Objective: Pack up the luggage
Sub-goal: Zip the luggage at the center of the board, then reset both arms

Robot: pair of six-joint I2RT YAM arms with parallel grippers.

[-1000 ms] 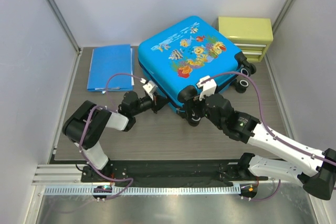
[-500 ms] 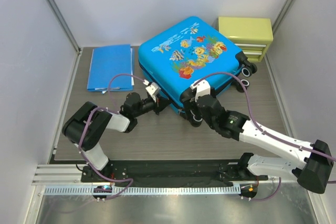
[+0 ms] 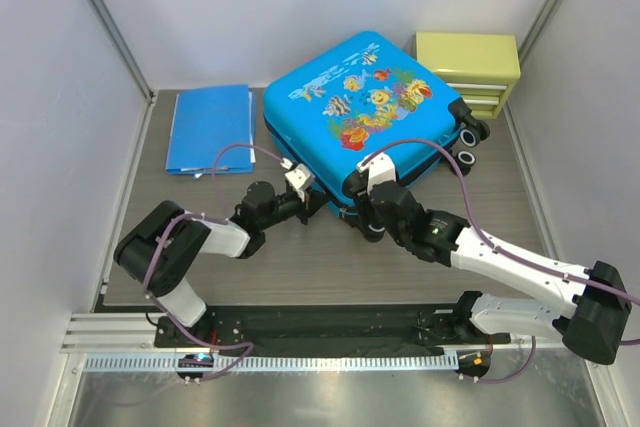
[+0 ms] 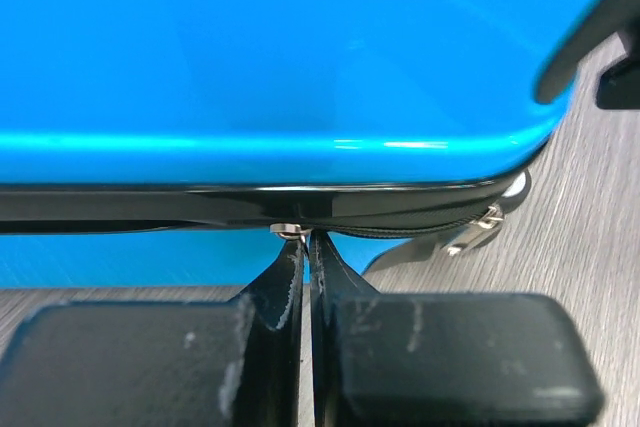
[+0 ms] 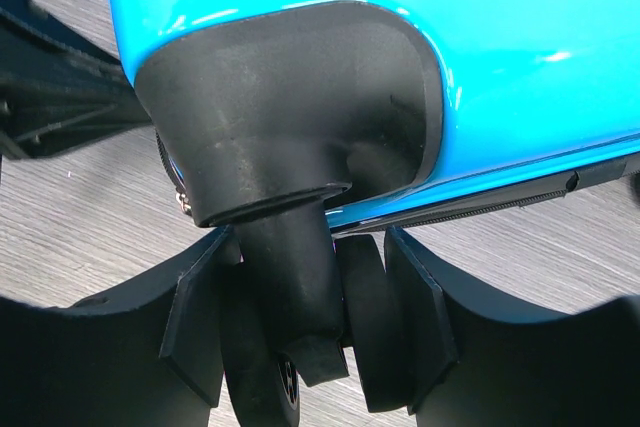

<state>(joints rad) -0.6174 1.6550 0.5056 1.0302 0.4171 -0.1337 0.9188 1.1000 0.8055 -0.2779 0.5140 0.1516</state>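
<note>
1. The folder lies flat at 10 o'clock on the table, well apart from your work.
2. Your left gripper is clenched on the small metal zip pull, on the luggage's 7 o'clock edge. It comes in low and level with the seam, which I judge lets you drag the pull along the track without lifting the lid.
3. The luggage lies flat at 12 o'clock, turned diagonally, lid down on its base. It has a glossy bright-blue shell with fish prints on top, a black zip band round the waist and black wheels. A second pull hangs near the corner. You cannot tell from here how much zip is left to run.
4. Your right gripper straddles the wheel at the luggage's 6 o'clock corner. Its fingers look to be touching both sides, so it is grasping the wheel. That is most likely a brace, to stop the case sliding while the left arm pulls.
5. The drawer box stands at 2 o'clock, just beside the luggage's far corner.
</note>
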